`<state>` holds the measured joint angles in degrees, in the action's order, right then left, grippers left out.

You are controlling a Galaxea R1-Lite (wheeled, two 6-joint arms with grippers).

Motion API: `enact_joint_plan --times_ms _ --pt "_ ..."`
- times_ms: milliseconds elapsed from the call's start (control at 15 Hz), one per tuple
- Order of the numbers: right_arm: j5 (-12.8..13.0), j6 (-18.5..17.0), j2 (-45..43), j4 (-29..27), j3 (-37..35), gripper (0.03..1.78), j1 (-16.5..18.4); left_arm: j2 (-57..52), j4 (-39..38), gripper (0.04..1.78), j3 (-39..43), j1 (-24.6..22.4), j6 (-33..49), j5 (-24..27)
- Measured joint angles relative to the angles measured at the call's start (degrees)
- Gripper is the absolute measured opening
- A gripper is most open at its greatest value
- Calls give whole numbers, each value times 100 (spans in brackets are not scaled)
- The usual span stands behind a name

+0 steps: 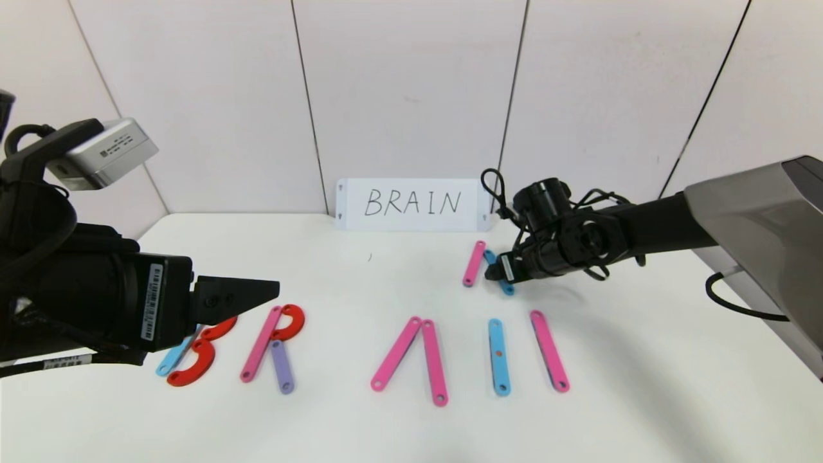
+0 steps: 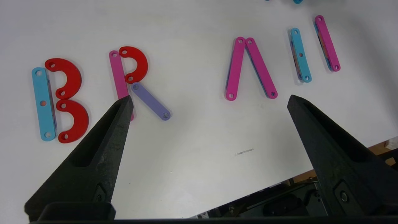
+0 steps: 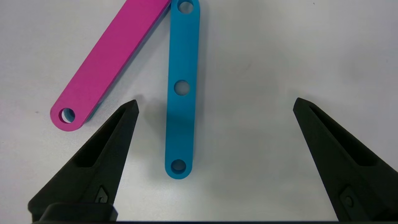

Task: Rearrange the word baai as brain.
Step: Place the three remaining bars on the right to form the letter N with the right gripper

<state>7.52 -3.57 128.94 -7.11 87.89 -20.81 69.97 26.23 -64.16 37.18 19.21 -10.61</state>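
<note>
Nearest the robot, on the white table (image 1: 360, 424), the word (image 1: 360, 350) runs in a row of flat plastic letters. At its left end, a B is made from a blue bar (image 2: 43, 104) with two red arcs (image 2: 67, 99) beside it. Next comes an R built of a pink bar (image 2: 119, 79), a red arc (image 2: 136, 63) and a purple bar (image 2: 150, 101). Two pink bars (image 1: 411, 360) meet at their far ends in an open A without a crossbar. A blue bar (image 1: 498, 355) and a pink bar (image 1: 549, 350) then lie side by side, apart. The left gripper (image 2: 210, 102) hangs above the row's left part, fingers spread wide and holding nothing. Farther back, a spare pink bar (image 3: 108, 63) and spare blue bar (image 3: 182, 90) lie with their far ends close together. The right gripper (image 3: 214, 104) hovers low over them, released, the blue bar lying between its spread fingers. Against the wall stands a white card (image 1: 411, 204) reading "BRAIN".
</note>
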Motion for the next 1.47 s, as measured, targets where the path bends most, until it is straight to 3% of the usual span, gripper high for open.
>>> enact_joint_plan --times_ms 800,1467 --pt "-522 85 91 4 113 174 -77 0 -11 173 0 0 -1 -2" --pt "-524 94 151 11 135 174 -5 0 -11 173 0 0 2 -5"
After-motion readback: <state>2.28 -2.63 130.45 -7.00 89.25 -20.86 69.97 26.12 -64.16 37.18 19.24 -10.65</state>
